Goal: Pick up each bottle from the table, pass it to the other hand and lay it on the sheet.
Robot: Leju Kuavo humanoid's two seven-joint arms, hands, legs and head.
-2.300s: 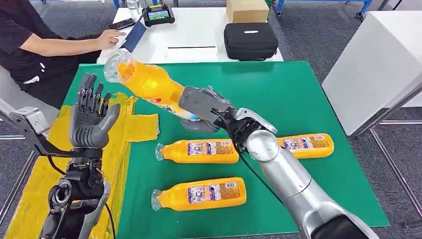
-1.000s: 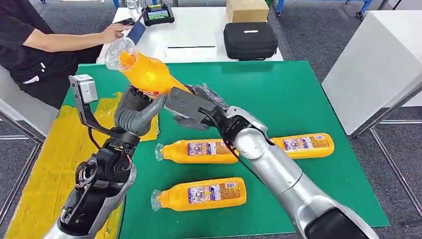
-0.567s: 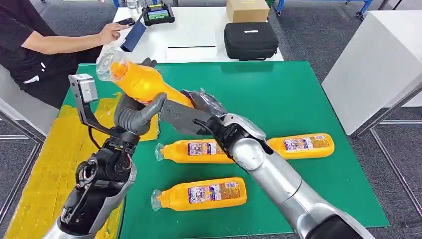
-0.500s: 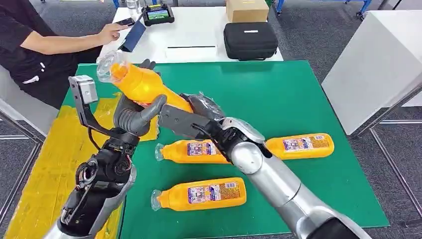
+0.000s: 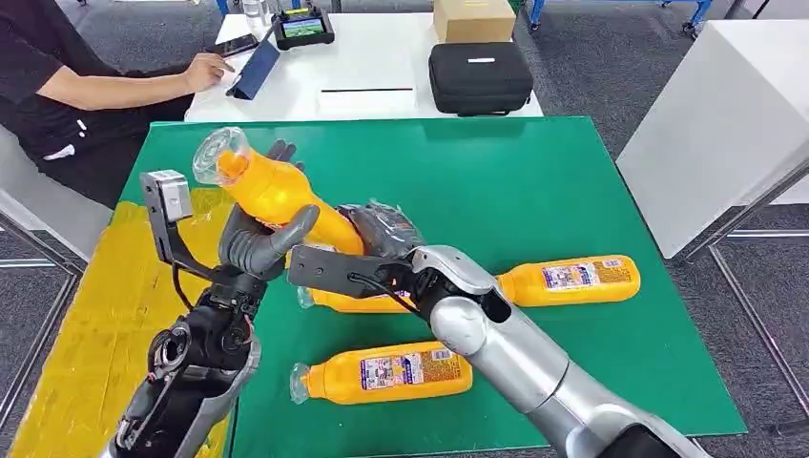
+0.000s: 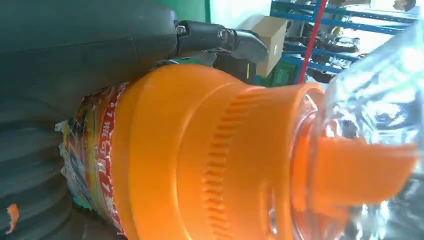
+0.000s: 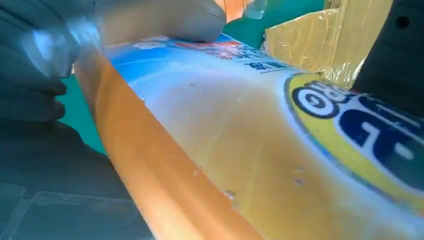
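Both robot hands grip one orange bottle [image 5: 277, 196] (cap end raised): left robot hand [image 5: 259, 239] around its neck end. The right robot hand [image 5: 377, 250], partly hidden, seems to hold its base.

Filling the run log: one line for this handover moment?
phase: handover | left hand: grips orange bottle | right hand: also on bottle | three bottles on green table | yellow sheet: bare
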